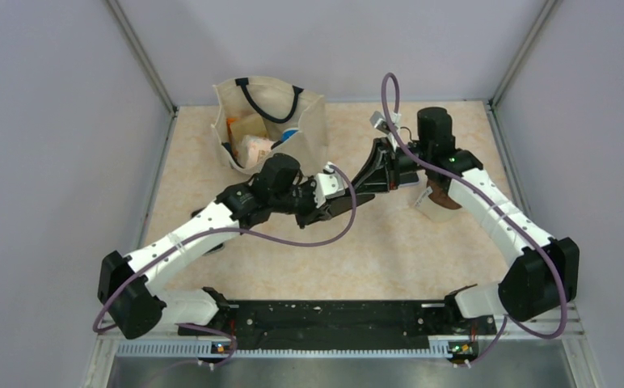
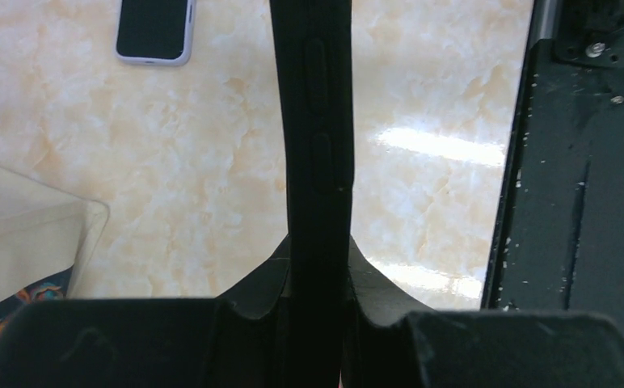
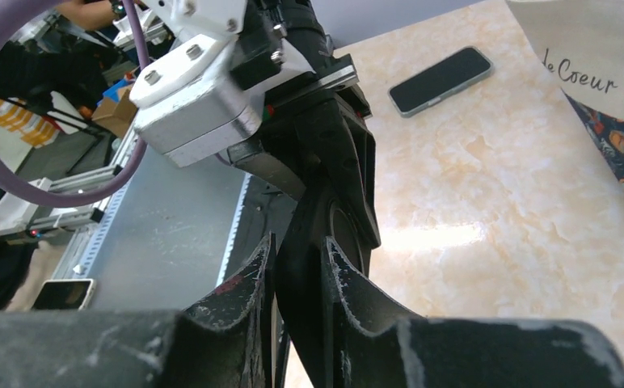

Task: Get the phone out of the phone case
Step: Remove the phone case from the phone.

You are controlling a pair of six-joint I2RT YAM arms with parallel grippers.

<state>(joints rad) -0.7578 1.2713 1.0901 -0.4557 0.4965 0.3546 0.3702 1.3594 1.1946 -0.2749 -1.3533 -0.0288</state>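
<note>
A black phone case point(image 2: 318, 121) stands edge-on, with its side buttons showing in the left wrist view. I cannot tell whether a phone is inside it. My left gripper point(image 2: 318, 252) is shut on its lower end. My right gripper point(image 3: 297, 252) is shut on the same black case point(image 3: 309, 307) from the other side. In the top view the two grippers meet above the middle of the table, the left point(image 1: 345, 202) just below the right point(image 1: 377, 174). A phone with a dark screen and a pale rim point(image 2: 153, 31) lies flat on the table, also seen in the right wrist view point(image 3: 440, 81).
A cream tote bag point(image 1: 268, 121) with several items inside stands at the back left, close to the left arm. A white and brown object point(image 1: 436, 205) sits under the right arm. The black base rail point(image 1: 333, 319) runs along the near edge.
</note>
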